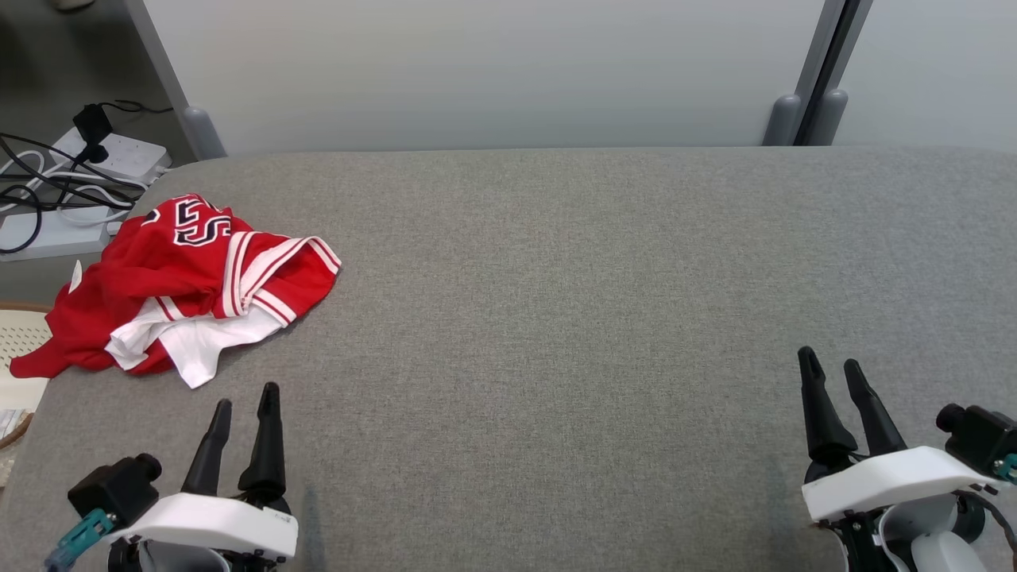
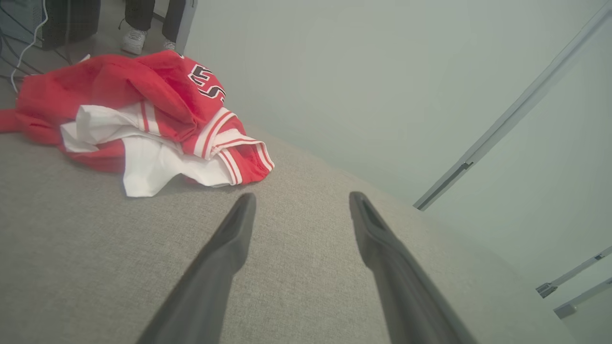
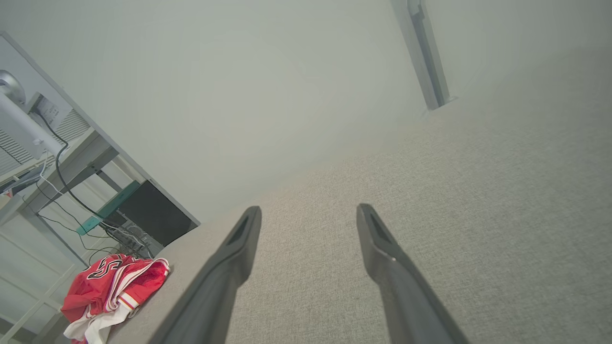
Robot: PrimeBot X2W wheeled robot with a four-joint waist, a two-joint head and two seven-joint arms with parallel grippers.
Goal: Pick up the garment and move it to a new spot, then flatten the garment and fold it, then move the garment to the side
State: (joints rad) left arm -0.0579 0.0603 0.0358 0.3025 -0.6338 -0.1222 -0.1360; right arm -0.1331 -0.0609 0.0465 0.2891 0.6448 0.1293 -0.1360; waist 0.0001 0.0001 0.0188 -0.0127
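Showing start config.; pick not yet begun. Garment = red jersey w/ white lining, red-white striped trim & dark lettering on top. It lies crumpled in a heap at the far-left corner of the grey padded table, and one red end seems to trail over the table's left edge.

Handling (judged): light, limp cloth w/ no stiffness, so it will sag & unfurl when lifted. Dragging it over the fabric table cover may bunch it. Not fragile.

Best hold (judged): pinch a raised fold or the striped hem on the robot's side, where layers stand up off the surface. A flat single layer would be harder to nip.

Left gripper: fingers moderately apart, nothing between them, tips pointing toward the heap. Garment lies just ahead & slightly to the robot's left of the tips, near but not touching; its white flap is the nearest part.

Right gripper: likewise parted & empty, over bare table at right, well apart from the garment. Left arm thus looks the natural one for the first pick.
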